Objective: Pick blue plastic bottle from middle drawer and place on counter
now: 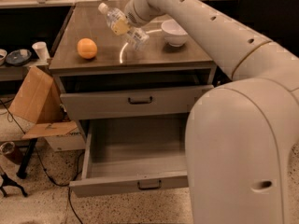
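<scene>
The blue plastic bottle (119, 24), clear with a white cap and pale label, hangs tilted above the counter (100, 59), cap up and to the left. My gripper (132, 18) sits at the end of the white arm that reaches in from the right and is opening at the bottle's middle. The bottle's lower end is just over the white arc on the glossy top. The middle drawer (133, 183) is pulled wide open at the bottom, and its grey inside holds nothing.
An orange (87, 48) lies on the counter's left part and a white bowl (174, 31) on its right. The upper drawer (135, 101) with the taller front stands slightly open. A cardboard box (32, 97) and a paper cup (41, 50) are at the left.
</scene>
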`<state>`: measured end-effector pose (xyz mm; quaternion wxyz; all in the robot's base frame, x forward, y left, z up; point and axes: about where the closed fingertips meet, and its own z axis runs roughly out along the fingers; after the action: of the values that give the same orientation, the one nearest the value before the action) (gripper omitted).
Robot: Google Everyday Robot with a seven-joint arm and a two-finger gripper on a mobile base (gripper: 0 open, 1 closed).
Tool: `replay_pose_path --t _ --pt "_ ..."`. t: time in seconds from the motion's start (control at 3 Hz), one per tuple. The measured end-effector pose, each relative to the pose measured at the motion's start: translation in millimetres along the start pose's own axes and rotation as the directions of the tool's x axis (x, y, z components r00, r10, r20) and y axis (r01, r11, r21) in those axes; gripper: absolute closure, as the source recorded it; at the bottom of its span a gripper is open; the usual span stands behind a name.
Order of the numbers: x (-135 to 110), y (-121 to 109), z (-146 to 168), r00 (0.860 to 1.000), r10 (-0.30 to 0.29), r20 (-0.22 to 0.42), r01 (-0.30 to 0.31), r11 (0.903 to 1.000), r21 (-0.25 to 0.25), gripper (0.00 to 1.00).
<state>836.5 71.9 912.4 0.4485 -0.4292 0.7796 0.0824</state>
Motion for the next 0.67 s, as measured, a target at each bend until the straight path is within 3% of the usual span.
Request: replay_pose_path --t 0.33,0.67 --pt "-4.2 -5.2 3.8 1.0 -0.011 -0.004 0.011 0.9998 -0.019 0.34" --pt "-7.2 -7.3 8.4 1.0 -0.021 -0.018 0.02 0.9994 -0.029 0.04"
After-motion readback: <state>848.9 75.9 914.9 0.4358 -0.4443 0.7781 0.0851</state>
